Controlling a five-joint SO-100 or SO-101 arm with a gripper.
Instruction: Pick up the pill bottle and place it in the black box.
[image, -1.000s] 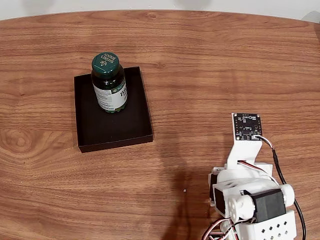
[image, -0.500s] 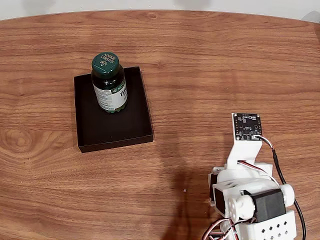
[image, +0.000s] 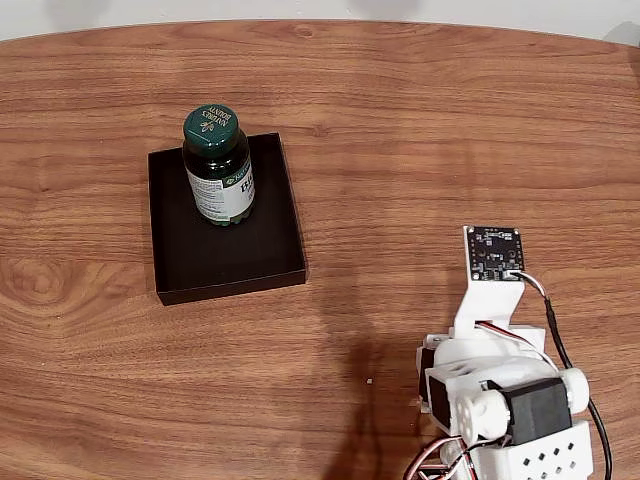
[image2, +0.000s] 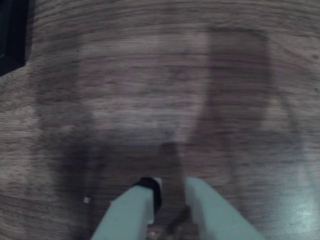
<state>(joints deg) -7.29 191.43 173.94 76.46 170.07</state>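
Note:
The pill bottle (image: 219, 166), dark with a green cap and a white-and-green label, stands upright inside the black box (image: 232, 252), toward the box's far end in the fixed view. The white arm (image: 497, 392) sits folded at the table's lower right, well away from the box. In the wrist view my gripper (image2: 172, 186) points down at bare wood, its two pale fingers close together with nothing between them. A dark corner of the black box (image2: 11, 31) shows at the top left of that view.
The wooden table (image: 430, 130) stretches bare around the box and arm. A small camera board (image: 494, 252) stands up on the arm's bracket, with cables trailing along the arm's right side. The table's curved far edge runs along the top.

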